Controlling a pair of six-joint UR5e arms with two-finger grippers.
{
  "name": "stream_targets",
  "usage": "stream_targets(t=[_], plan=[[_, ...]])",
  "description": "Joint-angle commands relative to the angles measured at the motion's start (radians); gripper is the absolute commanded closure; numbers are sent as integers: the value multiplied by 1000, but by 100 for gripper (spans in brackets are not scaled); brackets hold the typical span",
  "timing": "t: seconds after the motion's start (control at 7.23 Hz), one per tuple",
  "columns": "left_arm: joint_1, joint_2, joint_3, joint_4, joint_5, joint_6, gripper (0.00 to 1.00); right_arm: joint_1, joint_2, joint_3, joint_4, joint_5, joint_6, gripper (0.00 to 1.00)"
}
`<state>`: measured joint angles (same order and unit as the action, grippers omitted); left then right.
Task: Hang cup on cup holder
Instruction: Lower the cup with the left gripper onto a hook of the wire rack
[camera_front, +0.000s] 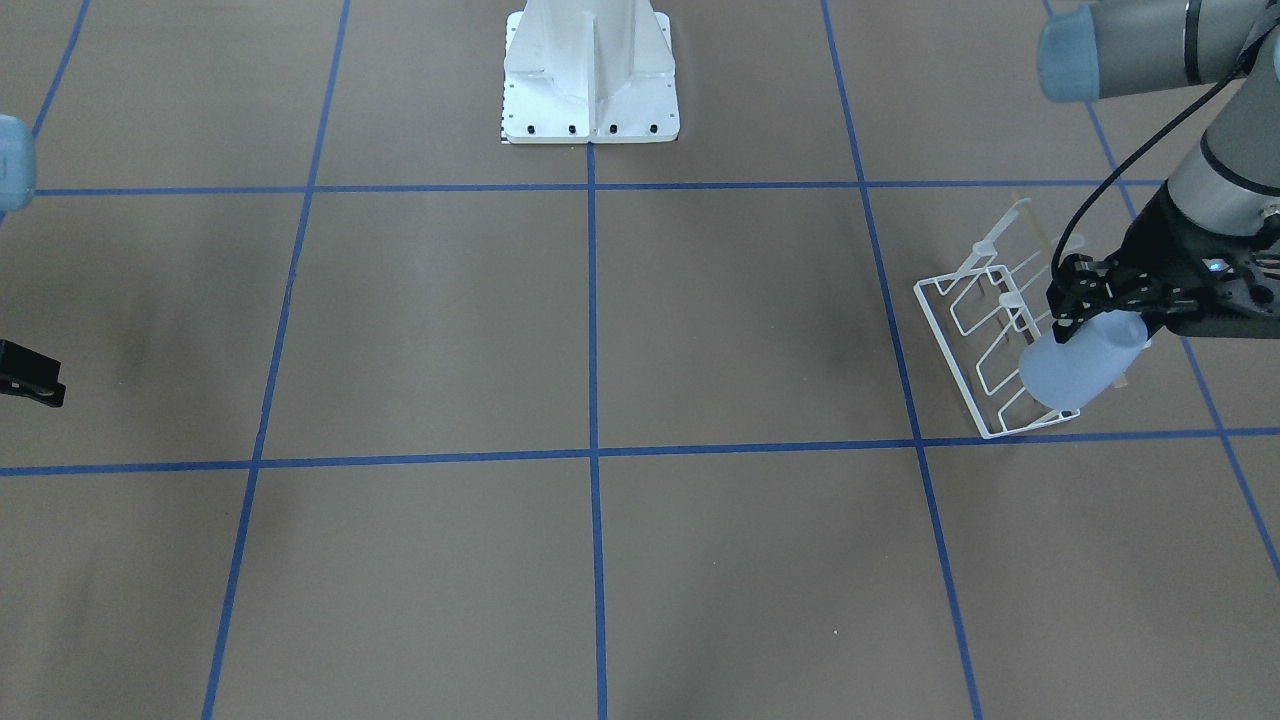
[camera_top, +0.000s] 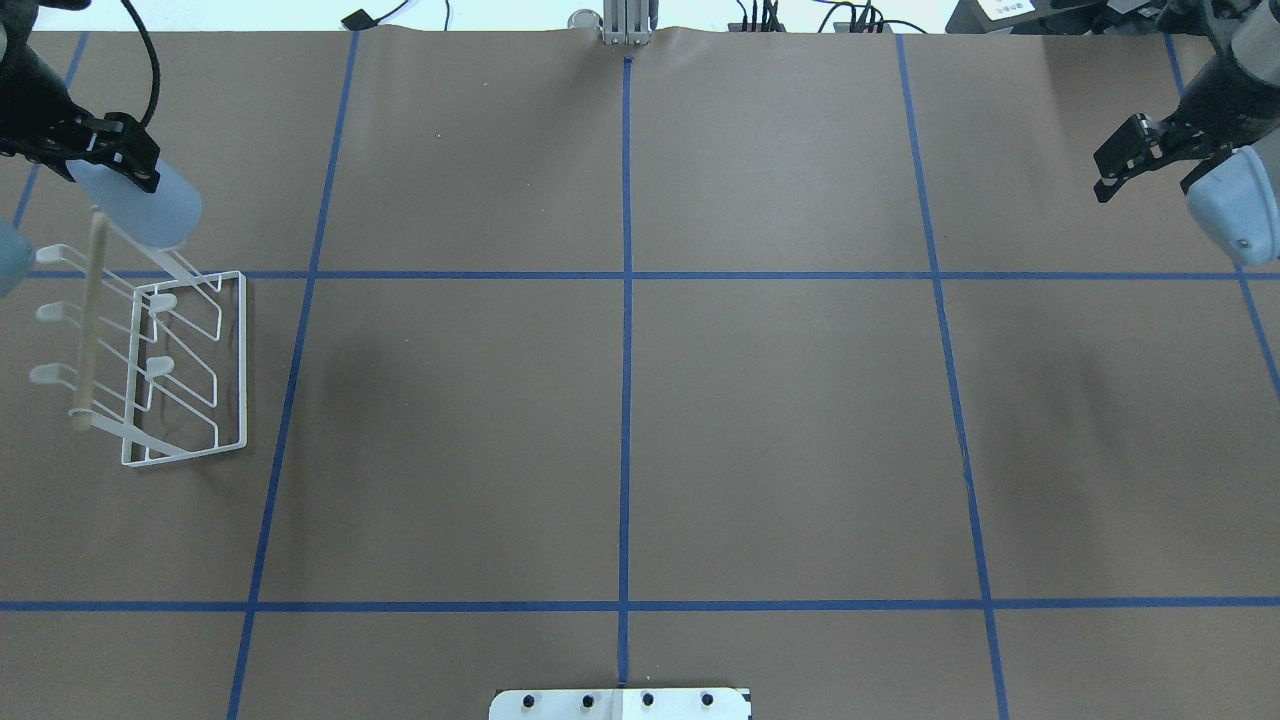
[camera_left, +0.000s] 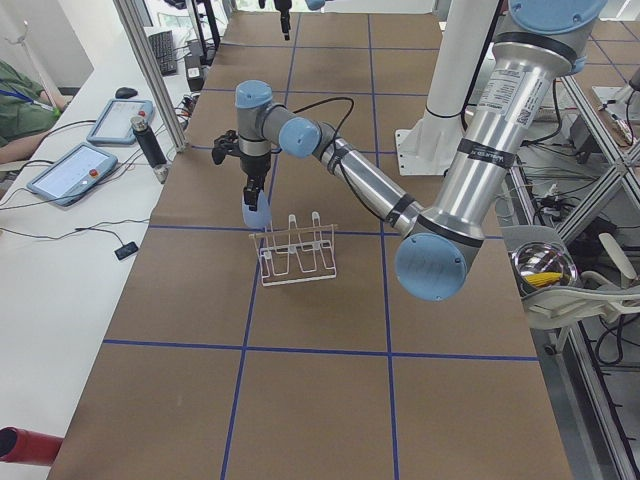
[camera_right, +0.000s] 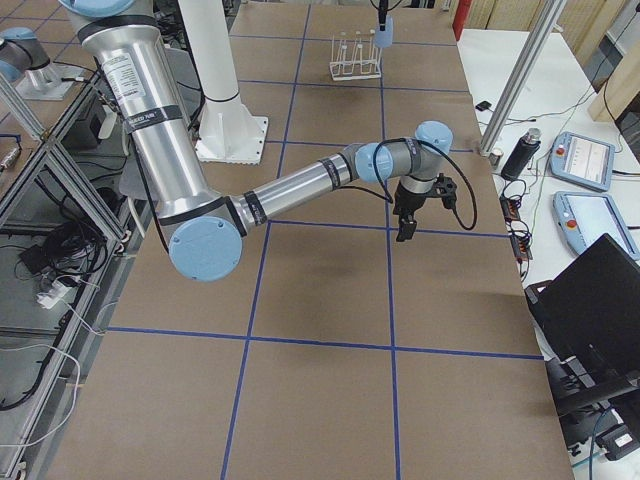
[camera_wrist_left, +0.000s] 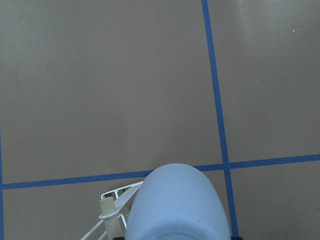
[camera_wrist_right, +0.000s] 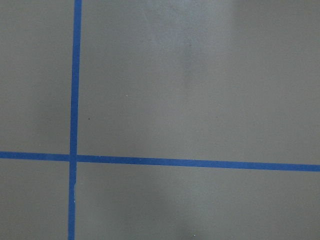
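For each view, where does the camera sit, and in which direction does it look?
Front-facing: across the table, facing the robot base; left gripper at right edge.
Overhead: behind the robot, looking forward and down; right gripper at right.
Exterior left: table's left end; left arm near.
Exterior right: opposite end; right arm near.
Left wrist: down past the held cup.
Right wrist: straight at the table; no body shows.
Shared: front-facing and overhead both show cup at cup holder.

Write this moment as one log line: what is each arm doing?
left gripper: shut on cup | cup: held above one end of cup holder, not released | right gripper: open, empty, far aside
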<state>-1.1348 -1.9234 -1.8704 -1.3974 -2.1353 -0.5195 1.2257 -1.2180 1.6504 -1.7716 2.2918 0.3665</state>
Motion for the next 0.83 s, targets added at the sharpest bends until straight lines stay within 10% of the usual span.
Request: stream_targets(t=[0.0,0.69], plan=[[16,3,11,0,0,-1,100,0,0,0,0,0,0,0],[43,6,105,-15,5,-1,90,0,-5,0,0,2,-1,0]])
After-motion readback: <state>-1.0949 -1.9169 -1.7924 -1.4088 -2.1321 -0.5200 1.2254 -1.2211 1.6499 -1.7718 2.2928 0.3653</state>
